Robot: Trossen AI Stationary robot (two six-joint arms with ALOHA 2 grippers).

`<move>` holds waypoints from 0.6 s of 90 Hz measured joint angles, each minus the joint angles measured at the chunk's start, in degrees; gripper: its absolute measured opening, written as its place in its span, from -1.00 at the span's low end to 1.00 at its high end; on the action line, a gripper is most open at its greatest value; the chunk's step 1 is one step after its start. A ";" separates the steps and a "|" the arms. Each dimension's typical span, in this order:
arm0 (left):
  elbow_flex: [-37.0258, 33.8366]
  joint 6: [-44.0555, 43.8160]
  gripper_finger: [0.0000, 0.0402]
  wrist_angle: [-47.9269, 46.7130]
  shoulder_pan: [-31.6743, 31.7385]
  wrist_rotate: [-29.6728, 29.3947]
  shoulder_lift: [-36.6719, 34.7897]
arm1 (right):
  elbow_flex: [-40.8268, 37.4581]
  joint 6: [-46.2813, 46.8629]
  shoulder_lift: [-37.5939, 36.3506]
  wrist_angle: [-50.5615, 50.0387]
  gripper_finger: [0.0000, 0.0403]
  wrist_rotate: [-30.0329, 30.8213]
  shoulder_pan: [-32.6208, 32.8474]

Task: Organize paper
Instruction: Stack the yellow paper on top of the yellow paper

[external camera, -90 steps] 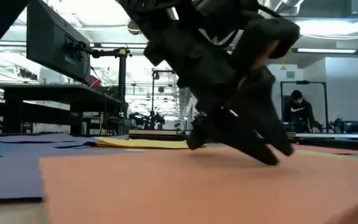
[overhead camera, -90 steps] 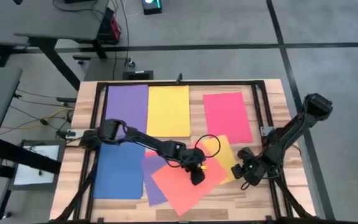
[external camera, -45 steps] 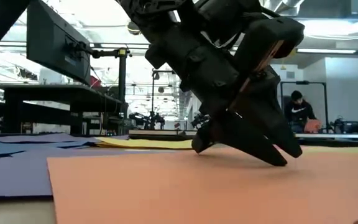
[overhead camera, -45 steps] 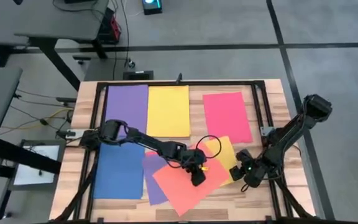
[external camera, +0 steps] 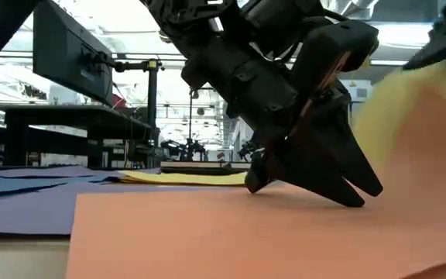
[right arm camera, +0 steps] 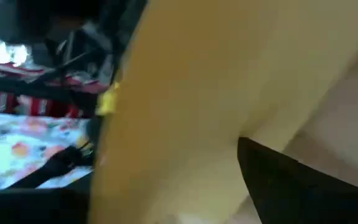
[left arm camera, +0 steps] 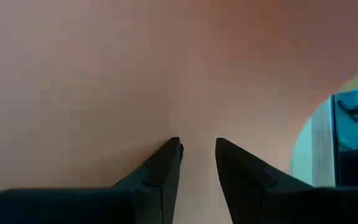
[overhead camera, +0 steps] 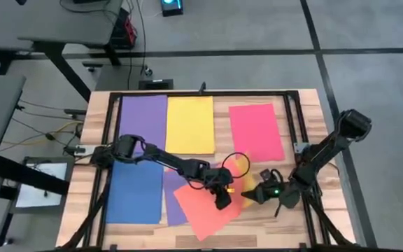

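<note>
An orange-coral sheet (overhead camera: 208,213) lies askew near the table's front, on top of a purple sheet (overhead camera: 170,203) and a loose yellow sheet (overhead camera: 240,166). My left gripper (overhead camera: 224,201) is shut, with its tips down on the orange-coral sheet. My right gripper (overhead camera: 252,197) stands just to its right, at the yellow sheet's near right part, which rises from the table (external camera: 409,101). Purple (overhead camera: 143,120), yellow (overhead camera: 189,124) and red-pink (overhead camera: 255,131) sheets lie flat along the far side. A blue sheet (overhead camera: 134,192) lies flat at the near left. My left gripper presses its nearly closed fingertips (external camera: 365,196) down on the middle of the orange-coral sheet (left arm camera: 197,93), slanting down from the table's left. The sheet lies flat under them. My right gripper has the loose yellow sheet's near right part (right arm camera: 185,112), coming low from the table's right. One finger (right arm camera: 278,180) shows beside the paper; the paper hides the other. That part stands curled up off the table.
A black frame (overhead camera: 201,94) runs round the work area on the wooden table (overhead camera: 306,112). Bare wood shows between the red-pink sheet and the right rail. Beyond the table are desks, monitors and a person far off (external camera: 372,132).
My right gripper has gone toward the table's left, close to my left gripper. The loose yellow sheet's near right part has come up off the table and curled over toward the left; its far part stays down.
</note>
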 joint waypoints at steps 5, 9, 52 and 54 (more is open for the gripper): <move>0.00 0.01 -0.55 0.20 -0.01 0.09 -0.01 | 0.02 2.83 0.46 -1.62 0.12 -1.91 -0.63; 0.00 0.00 -0.55 0.25 -0.02 0.35 -0.07 | 0.07 5.71 0.54 -4.01 0.12 -3.49 -0.91; -0.02 -0.04 -0.55 0.24 -0.07 1.23 -0.07 | 2.90 20.99 0.41 -16.51 0.04 -12.75 0.08; -0.02 -0.04 -0.55 0.23 -0.07 1.24 -0.07 | 3.17 22.17 0.41 -18.06 0.02 -12.78 0.45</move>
